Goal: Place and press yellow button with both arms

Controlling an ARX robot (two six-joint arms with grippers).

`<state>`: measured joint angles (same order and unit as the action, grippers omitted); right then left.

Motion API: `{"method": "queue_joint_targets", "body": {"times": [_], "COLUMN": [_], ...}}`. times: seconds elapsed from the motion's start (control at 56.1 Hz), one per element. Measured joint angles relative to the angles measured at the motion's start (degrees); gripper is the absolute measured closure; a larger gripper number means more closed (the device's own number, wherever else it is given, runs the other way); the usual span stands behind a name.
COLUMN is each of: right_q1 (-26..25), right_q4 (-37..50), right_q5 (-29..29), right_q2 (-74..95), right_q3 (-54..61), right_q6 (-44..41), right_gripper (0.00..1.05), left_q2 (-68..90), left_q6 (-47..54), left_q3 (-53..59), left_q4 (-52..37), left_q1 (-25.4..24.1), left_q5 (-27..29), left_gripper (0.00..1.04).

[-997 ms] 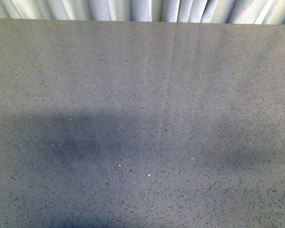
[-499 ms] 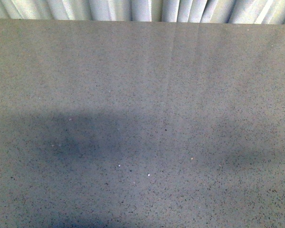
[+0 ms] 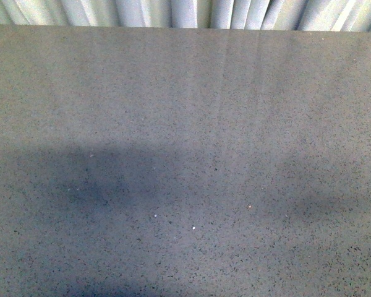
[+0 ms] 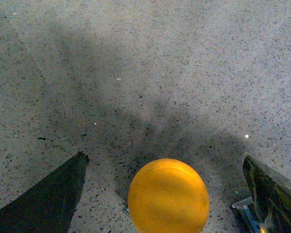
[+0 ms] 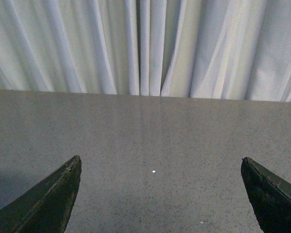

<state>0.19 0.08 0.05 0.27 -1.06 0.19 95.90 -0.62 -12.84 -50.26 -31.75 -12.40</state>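
Nothing has moved on the table (image 3: 185, 124) in the front view. Your left gripper (image 4: 163, 156) is spread, the yellow button (image 4: 168, 195) between its 2 fingers, untouched; your right gripper (image 5: 160, 160) is spread, empty. Grasping seems next: close squarely on it.

1. The front view looks from the robot's body, forward and downward, across the speckled grey table (image 3: 185, 111) to its far edge, where a strip of pale curtain (image 3: 173, 12) shows.
2. The left wrist view looks steeply down at the tabletop from close above. The left gripper (image 4: 163, 156) frames it, and the yellow button (image 4: 168, 196) looms large.
3. The right wrist view looks almost level along the table toward the curtain, framed by the right gripper (image 5: 161, 159).
4. The front and right wrist views share the far edge and curtain.
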Motion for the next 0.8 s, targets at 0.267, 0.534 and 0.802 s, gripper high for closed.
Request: {"method": "queue_joint_targets", "body": {"times": [0.267,0.534,0.802], "right_q1": [0.0,0.0,0.0], "right_q4": [0.0,0.0,0.0], "right_q5": [-0.02,-0.02,-0.02], "right_q2": [0.0,0.0,0.0], "right_q3": [0.0,0.0,0.0], "right_q6": [0.0,0.0,0.0], "right_gripper": [0.09,0.09,0.09], "left_q2": [2.6,2.86,3.37], "left_q6": [0.24,0.42,0.87], "left_q3": [0.02,0.09,0.24], "left_q4": [-1.6,-2.34,-3.06], "left_q1": [0.66,0.85,1.01], "left_q5": [0.44,0.61,0.59], "left_gripper": [0.23,0.65,0.7]}}
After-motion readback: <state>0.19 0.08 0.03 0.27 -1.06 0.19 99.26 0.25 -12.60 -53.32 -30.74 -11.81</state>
